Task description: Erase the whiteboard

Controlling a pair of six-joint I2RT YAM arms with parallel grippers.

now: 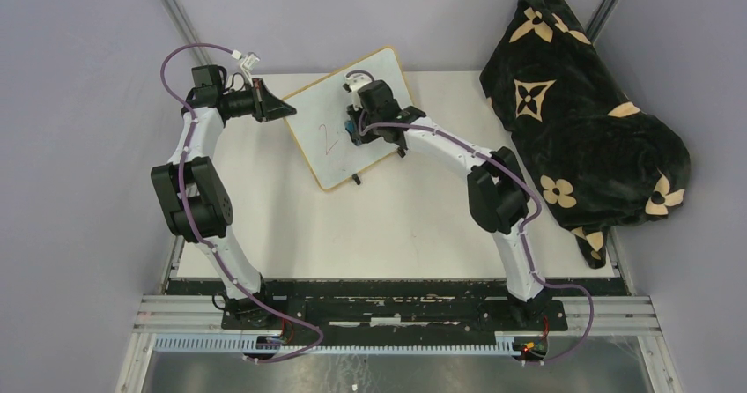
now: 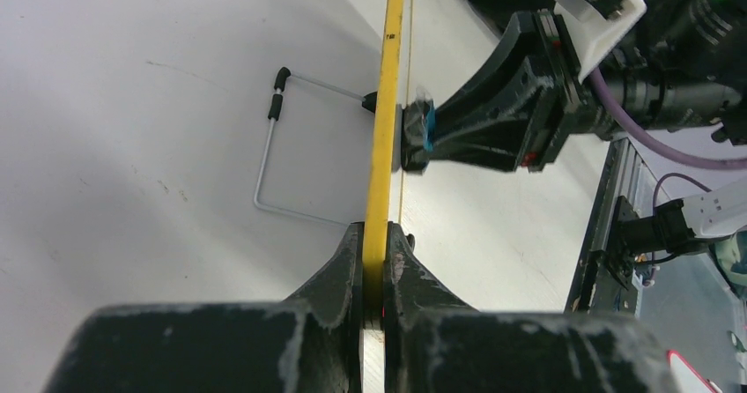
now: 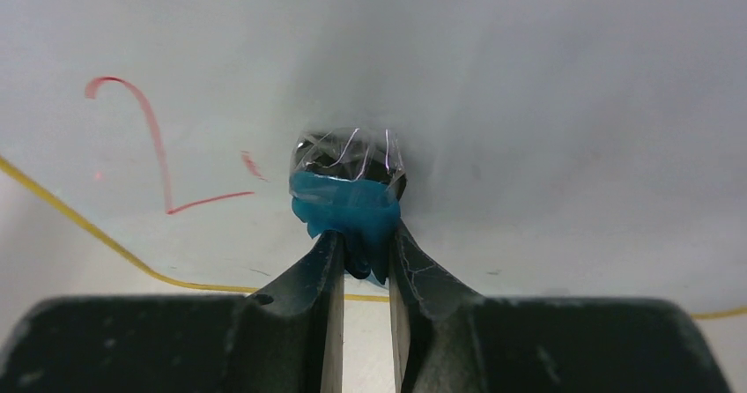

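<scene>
While left fingers (image 2: pixel 339 274) pinch its rim (image 2: pixel 381 146), the whiteboard (image 1: pixel 328 162) shows a red 2 (image 3: pixel 159 159); right fingers (image 3: pixel 310 280) grip blue wad (image 3: pixel 348 208).

The table (image 1: pixel 388 226) is a pale, cream-white surface. On its far right part lies a black blanket (image 1: pixel 581 120) with tan flower patterns. It is crumpled and reaches past the right edge. At the far middle is the whiteboard (image 1: pixel 339 142), turned at an angle — if it really rests on the table, I cannot tell. Along the near edge runs a black rail (image 1: pixel 396 309).
</scene>
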